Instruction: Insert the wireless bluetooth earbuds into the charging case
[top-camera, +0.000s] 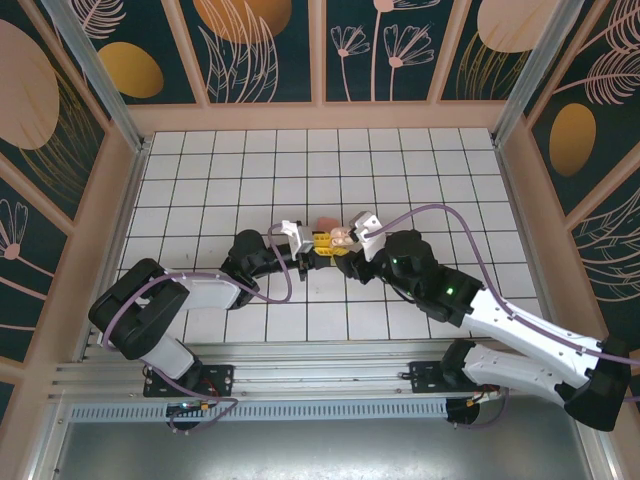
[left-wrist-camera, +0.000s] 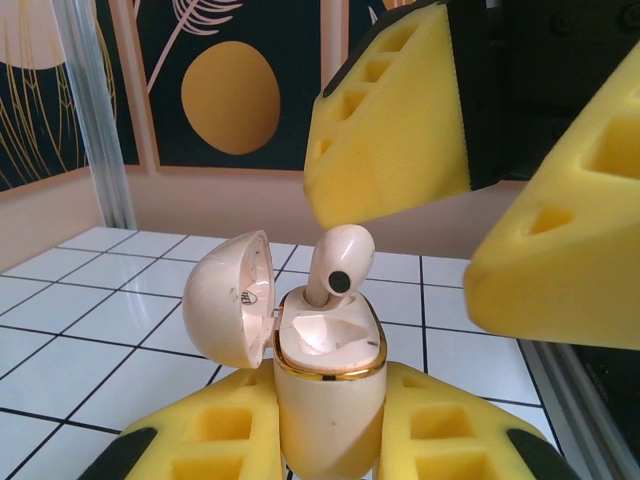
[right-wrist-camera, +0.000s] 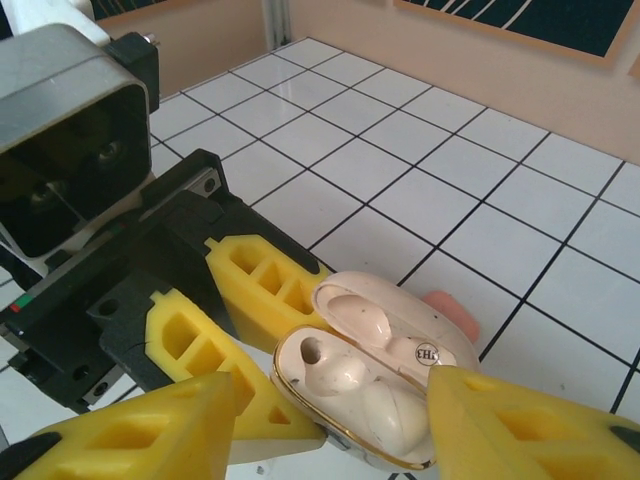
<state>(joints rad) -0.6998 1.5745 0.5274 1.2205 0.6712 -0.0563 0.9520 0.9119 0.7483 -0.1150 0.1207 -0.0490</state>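
A: Right claw (left-wrist-camera: 475, 205)?
B: Released. Fingers parted at the upper right of the left wrist view, touching nothing. The earbud (left-wrist-camera: 338, 262) sits just below the gap, toward centre frame.
A: Left claw (left-wrist-camera: 325, 440)?
B: Clenched on the charging case (left-wrist-camera: 330, 395), bottom centre. Lid (left-wrist-camera: 225, 295) hangs open to the left, over the table (left-wrist-camera: 80, 310).
A: How does the earbud lie?
B: Stem down in a well, long axis near upright, head leaning upper right, not fully seated. My judgement: it needs a press straight down that axis, and the right claw is free and nearer.
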